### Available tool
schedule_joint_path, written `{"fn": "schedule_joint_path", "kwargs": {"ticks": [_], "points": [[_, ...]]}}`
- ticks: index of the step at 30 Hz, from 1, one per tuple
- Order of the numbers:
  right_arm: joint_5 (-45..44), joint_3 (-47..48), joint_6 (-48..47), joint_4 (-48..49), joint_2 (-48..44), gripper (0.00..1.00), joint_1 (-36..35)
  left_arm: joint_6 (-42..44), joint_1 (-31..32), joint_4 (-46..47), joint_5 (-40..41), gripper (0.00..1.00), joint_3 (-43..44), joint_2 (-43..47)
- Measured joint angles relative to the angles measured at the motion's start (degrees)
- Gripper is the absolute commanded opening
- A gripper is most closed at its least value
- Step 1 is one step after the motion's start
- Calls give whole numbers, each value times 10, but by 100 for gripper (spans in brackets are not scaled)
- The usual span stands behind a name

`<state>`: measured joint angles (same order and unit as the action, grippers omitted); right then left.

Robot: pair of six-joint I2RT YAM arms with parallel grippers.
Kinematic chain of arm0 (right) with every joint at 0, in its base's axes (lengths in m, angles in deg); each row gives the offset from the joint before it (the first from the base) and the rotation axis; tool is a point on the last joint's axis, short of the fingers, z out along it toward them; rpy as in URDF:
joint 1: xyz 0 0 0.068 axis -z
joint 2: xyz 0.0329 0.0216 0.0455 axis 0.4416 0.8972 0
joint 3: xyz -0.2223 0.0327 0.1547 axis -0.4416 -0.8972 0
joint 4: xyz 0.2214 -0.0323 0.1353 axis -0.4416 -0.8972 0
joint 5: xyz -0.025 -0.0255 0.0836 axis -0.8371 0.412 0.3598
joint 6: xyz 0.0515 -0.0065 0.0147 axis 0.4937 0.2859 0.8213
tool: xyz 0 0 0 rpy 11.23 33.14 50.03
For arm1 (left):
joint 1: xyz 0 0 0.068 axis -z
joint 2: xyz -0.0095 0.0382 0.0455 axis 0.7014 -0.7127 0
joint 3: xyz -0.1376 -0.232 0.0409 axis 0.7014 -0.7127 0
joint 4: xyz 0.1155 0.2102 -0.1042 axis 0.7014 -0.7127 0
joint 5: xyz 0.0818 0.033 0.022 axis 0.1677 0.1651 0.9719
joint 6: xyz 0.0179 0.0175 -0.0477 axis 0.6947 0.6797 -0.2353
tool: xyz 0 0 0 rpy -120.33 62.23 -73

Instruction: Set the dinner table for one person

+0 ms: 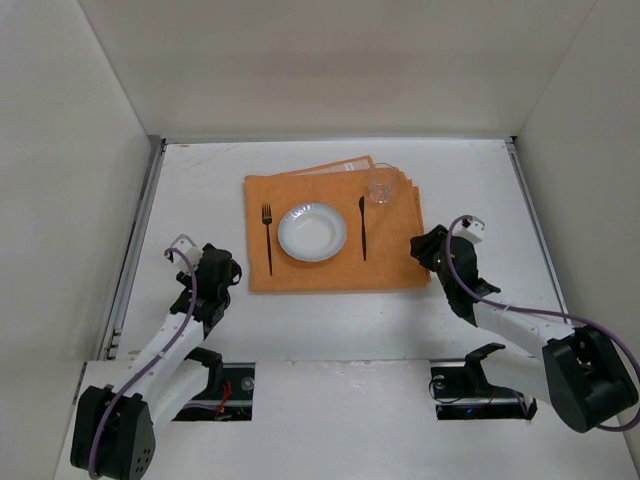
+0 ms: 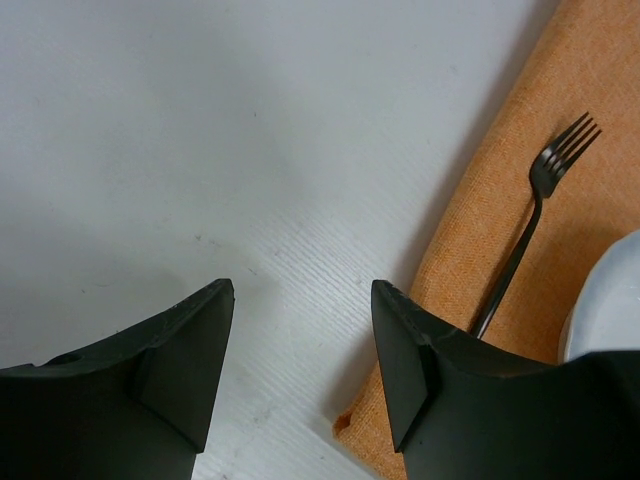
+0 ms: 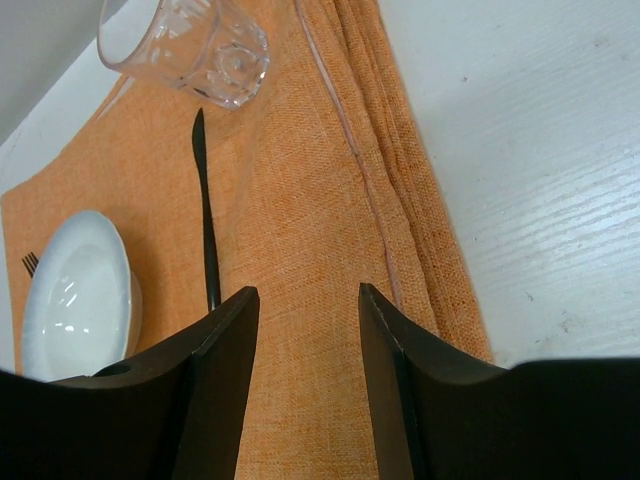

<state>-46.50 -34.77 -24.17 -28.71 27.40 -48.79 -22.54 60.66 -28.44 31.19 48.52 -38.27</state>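
On the white dinner table (image 1: 330,320) lies an orange cloth (image 1: 335,265). On the cloth are a white bowl-like plate (image 1: 312,232), a black fork (image 1: 267,238) to its left, a black knife (image 1: 362,227) to its right and a clear glass (image 1: 380,186) at the far right. My left gripper (image 1: 228,268) is open and empty, above bare table just left of the cloth's near left corner (image 2: 350,425). My right gripper (image 1: 425,246) is open and empty over the cloth's right edge (image 3: 440,270). The fork (image 2: 530,235), plate (image 3: 75,300), knife (image 3: 205,220) and glass (image 3: 190,40) show in the wrist views.
Thin metal strips run along the table's side edges (image 1: 135,245). White walls enclose the table on the left, back and right. Folded layers of cloth stick out at the far right of the orange cloth (image 1: 350,165). Arm bases sit at the near edge (image 1: 480,385).
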Motion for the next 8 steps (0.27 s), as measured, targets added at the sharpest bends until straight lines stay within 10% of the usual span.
{"fn": "schedule_joint_path", "kwargs": {"ticks": [8], "points": [[6, 2, 0, 0, 15, 52, 0, -8, -14, 37, -7, 54, -9, -29]]}}
